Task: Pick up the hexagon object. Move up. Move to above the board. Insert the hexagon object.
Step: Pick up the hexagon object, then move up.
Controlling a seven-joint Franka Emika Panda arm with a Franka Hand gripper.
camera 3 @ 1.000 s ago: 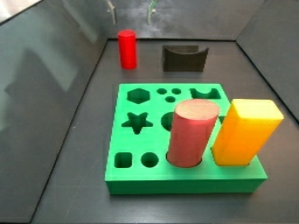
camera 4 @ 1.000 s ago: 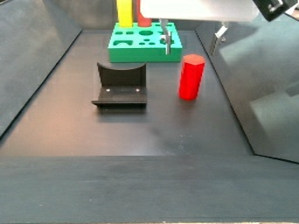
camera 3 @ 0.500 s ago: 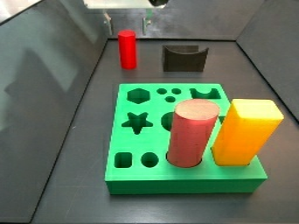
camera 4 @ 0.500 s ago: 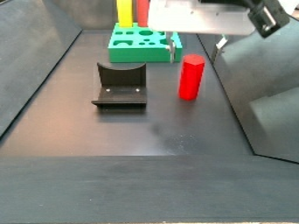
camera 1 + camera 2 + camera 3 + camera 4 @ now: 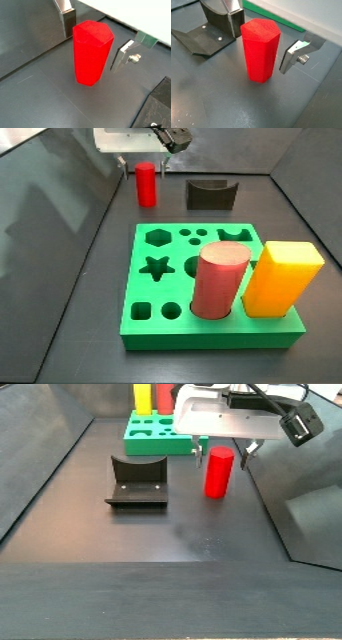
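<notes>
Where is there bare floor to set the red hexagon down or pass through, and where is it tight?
Bare floor: the wide stretch in front of the fixture, and the strip between the board and the left wall. Crowded: around the hexagon object, which the open gripper straddles, and the board's front, filled by the pink cylinder and yellow block.

Bright red hexagon object (image 5: 92, 52), green board (image 5: 207, 288) (silver tool (image 5: 95, 38) around it).

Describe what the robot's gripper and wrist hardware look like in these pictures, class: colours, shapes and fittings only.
The gripper has two flat silver plate fingers, one carrying a small round bolt. In a side view it hangs from a pale grey-white block body with a black boxy module and dark cable on top.
</notes>
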